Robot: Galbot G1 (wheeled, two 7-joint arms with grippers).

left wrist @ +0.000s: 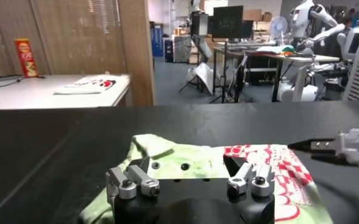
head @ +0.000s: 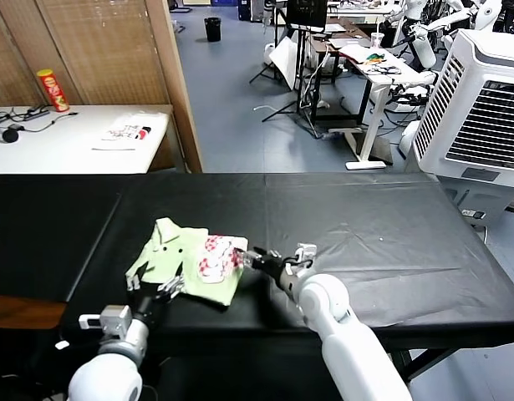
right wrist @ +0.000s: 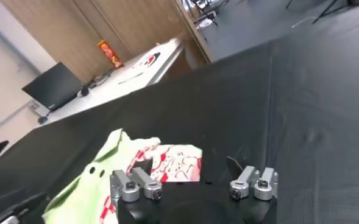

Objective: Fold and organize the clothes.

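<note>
- Head view, far left: a side table (head: 73, 142) stands beyond the black work table (head: 365, 234), with a red snack can (head: 53, 89) and a white packet (head: 127, 131) marked in red and black on it. Neither looks to be part of the job.
- Left of centre on the black table lies the mint-green T-shirt (head: 177, 255), only partly folded into an uneven shape with its red-and-white printed patch (head: 219, 255) turned up on the right side. It sits near the front edge.
- The left gripper (head: 156, 294) hangs at the shirt's near-left corner, fingers spread wide with nothing between them; the left wrist view shows the cloth just ahead of its fingertips (left wrist: 133, 182).
- The right gripper (head: 258, 259) is just beside the patch edge, jaws parted, not pinching cloth; the right wrist view shows the shirt (right wrist: 106, 182) in front of it and apart from the pads.
- My judgement: the folding looks only partly done, since a sleeve still sticks out at the left. The edges are still uneven and wrinkled, so more folding, squaring up or placing it may remain.
- Far right: a white air cooler (head: 482, 100) stands on the floor.
</note>
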